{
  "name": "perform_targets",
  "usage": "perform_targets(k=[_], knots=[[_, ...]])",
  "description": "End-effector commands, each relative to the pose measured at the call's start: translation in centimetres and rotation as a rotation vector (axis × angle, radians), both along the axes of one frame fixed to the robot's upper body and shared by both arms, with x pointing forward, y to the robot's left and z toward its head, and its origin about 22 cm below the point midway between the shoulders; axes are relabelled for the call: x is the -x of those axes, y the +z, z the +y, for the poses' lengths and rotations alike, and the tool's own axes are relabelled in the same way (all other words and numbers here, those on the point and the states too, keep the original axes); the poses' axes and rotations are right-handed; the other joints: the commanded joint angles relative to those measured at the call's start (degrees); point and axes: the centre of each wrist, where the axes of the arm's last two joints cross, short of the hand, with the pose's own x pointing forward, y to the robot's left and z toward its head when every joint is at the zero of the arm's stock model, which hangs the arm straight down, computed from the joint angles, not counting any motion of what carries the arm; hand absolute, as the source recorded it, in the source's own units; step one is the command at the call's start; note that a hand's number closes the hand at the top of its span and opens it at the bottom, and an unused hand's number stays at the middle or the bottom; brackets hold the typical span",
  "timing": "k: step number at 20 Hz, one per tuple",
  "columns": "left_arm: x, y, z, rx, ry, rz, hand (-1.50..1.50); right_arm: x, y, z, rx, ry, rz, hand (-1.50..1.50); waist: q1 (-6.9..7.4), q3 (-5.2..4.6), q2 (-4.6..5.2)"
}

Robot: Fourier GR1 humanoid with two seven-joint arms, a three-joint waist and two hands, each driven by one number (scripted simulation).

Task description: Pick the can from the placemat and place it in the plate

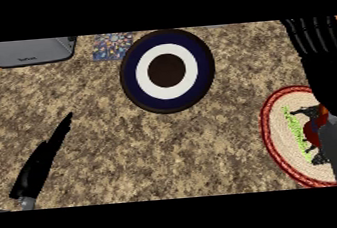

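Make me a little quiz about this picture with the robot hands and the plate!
1. True or false: the plate has dark blue and white rings.
2. On which side of the counter does the red-rimmed placemat lie? A) left B) right C) top middle
3. Fill in: the left hand shows at the lower ____ of the view.

The right hand reaches up along the right edge; the can does not show clearly.

Key: 1 true; 2 B; 3 left.
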Motion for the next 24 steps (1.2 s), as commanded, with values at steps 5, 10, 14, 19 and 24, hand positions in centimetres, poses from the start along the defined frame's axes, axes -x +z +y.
perform_targets(k=[5, 10, 14, 19, 24], knots=[[0.1, 1.3, 4.1, -0.065, 0.193, -0.161, 0.0, 2.9, -5.1, -8.6, -0.573, -0.688, 0.089, -1.5, -1.43, -2.28, -3.08], [0.9, 0.3, 3.4, -0.006, 0.231, -0.18, 0.0, 7.2, -9.6, -14.0, -0.441, -1.413, 0.101, -1.5, -1.19, -2.85, -2.11], [1.8, -0.6, 3.3, -0.012, 0.203, -0.188, 0.0, 7.9, -9.1, -10.9, -0.538, -1.626, -0.072, -1.5, 0.73, -2.71, -2.4], [2.5, -1.1, 3.7, 0.004, 0.19, -0.209, 0.0, 10.8, -10.0, -5.0, -0.499, -1.596, -0.005, -1.5, 1.67, -2.6, -2.22], [1.9, -0.3, 3.6, -0.014, 0.183, -0.23, 0.0, 14.8, -12.3, -3.9, -0.287, -1.492, 0.288, -1.5, 1.84, -2.81, -1.97]])
